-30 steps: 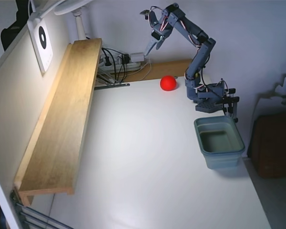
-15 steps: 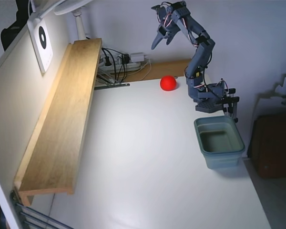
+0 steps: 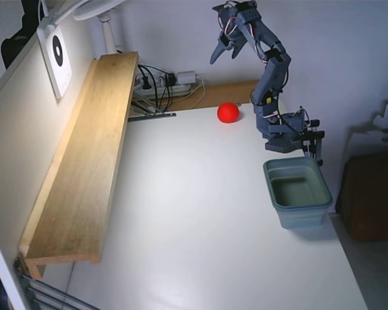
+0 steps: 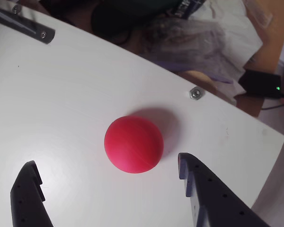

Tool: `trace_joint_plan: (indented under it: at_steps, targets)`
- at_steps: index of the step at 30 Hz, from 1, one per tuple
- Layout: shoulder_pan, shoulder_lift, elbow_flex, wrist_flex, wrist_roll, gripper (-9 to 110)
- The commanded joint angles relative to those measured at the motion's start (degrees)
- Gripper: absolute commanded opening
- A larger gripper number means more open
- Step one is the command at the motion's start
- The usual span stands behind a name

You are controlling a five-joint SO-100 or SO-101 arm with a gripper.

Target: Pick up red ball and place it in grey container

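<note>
The red ball (image 3: 228, 112) sits on the white surface (image 3: 200, 219) near the back edge. The end effector (image 3: 222, 52) hangs high above it w/ fingers apart & empty. In the wrist view the ball (image 4: 134, 144) lies at 12 o'clock from the end effector (image 4: 109, 175), between the two fingers. Only the fixed view shows the grey tub (image 3: 298, 192), at 4 o'clock from the ball.
</note>
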Motion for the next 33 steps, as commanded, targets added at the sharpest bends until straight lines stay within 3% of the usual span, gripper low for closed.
trace_joint_plan:
  at_steps: [1,20,33]
  targets:
    - [0.9,2.1,0.5,0.3,0.2,38]
    - [-2.1,2.5,1.5,0.3,0.2,38]
    - [-2.1,9.7,18.7,-6.7,0.2,38]
